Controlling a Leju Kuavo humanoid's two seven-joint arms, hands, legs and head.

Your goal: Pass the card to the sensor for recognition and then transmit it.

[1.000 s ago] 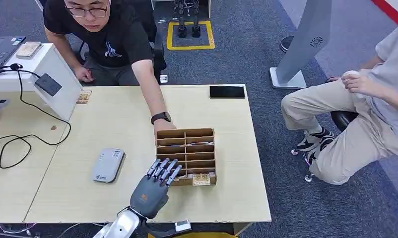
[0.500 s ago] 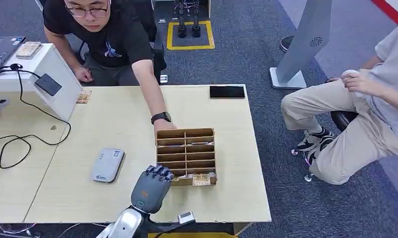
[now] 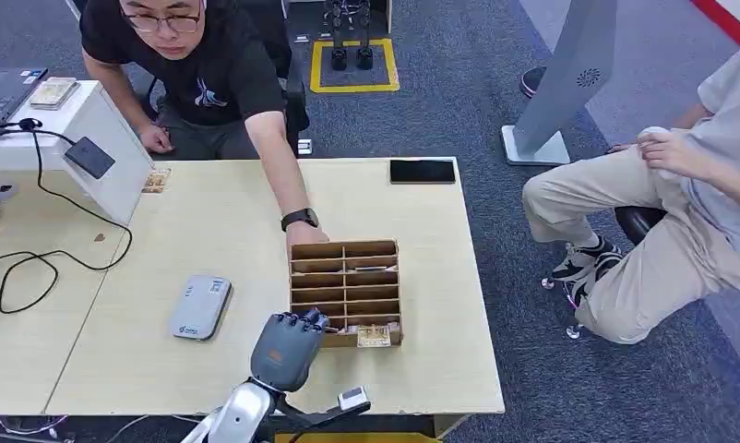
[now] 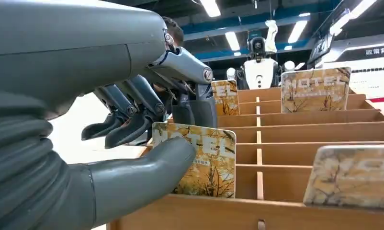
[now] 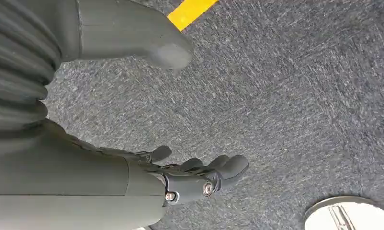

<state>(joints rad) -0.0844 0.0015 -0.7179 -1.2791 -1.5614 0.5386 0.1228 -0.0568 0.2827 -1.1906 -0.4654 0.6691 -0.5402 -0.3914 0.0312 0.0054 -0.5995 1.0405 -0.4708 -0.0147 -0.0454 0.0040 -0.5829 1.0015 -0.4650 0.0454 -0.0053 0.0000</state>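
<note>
A pale wooden tabletop (image 3: 219,231) fills the middle of the head view, set on grey carpet. A person in a black shirt (image 3: 196,74) leans over its far edge, one hand (image 3: 304,234) with a dark wristwatch resting at the far side of a wooden card rack (image 3: 346,291). A second person in beige trousers (image 3: 643,231) sits off to the right, well apart from the tabletop. The rack is a shallow box split into two columns of narrow slots, with several cards standing in them. To its left lies a grey card reader (image 3: 201,306), apart from the rack. A black phone (image 3: 423,171) lies near the far right corner.

The left hand (image 3: 287,346) comes in from the near edge and meets the rack's near left corner. In the left wrist view its thumb (image 4: 147,170) presses the face of a yellow-brown card (image 4: 207,163) printed "HOTEL", with the darker fingers (image 4: 132,122) curled behind the top edge, pinching it while it stands in the nearest left slot. Another card (image 4: 353,175) stands in the slot beside it.

The right hand (image 5: 147,120) hangs over the carpet, fingers spread and released, holding nothing.
</note>
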